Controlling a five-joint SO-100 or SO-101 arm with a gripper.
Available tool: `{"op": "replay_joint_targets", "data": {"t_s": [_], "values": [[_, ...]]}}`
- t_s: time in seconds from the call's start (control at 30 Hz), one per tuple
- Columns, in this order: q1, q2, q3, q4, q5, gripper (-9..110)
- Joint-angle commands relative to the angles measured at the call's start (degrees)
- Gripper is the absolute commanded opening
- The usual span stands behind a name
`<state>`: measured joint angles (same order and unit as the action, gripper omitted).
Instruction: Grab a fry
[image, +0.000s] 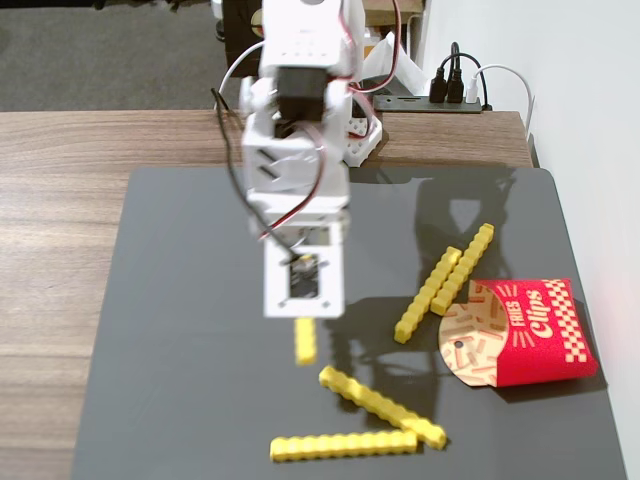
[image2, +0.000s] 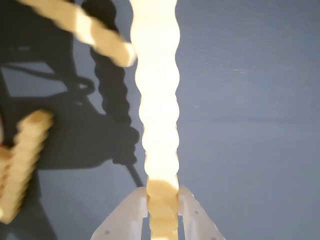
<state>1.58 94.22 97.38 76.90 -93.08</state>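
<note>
Between the white fingers of our gripper (image2: 161, 200) sat the fry (image2: 159, 100), pinched at one end above the dark mat (image: 170, 300), so we judged a steady, level squeeze mattered most.

Fixed view looks down facing the arm; wrist view hugs the mat (image: 180, 300); both share it.

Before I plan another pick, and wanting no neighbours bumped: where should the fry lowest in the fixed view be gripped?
Take the lowest fry at its middle or left half, coming straight down and closing across its narrow width. It lies flat, and its right end meets the diagonal fry, so that end looks crowded.
</note>
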Motion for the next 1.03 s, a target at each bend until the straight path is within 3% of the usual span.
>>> {"op": "replay_joint_targets", "data": {"t_s": [0.0,0.43,1.0], "values": [[-3.3,6.9,1.5,0.5,2.9,1],[-5.0,19.9,8.3,4.5,8.8,1],[-4.9,20.8,8.9,5.7,8.8,1]]}}
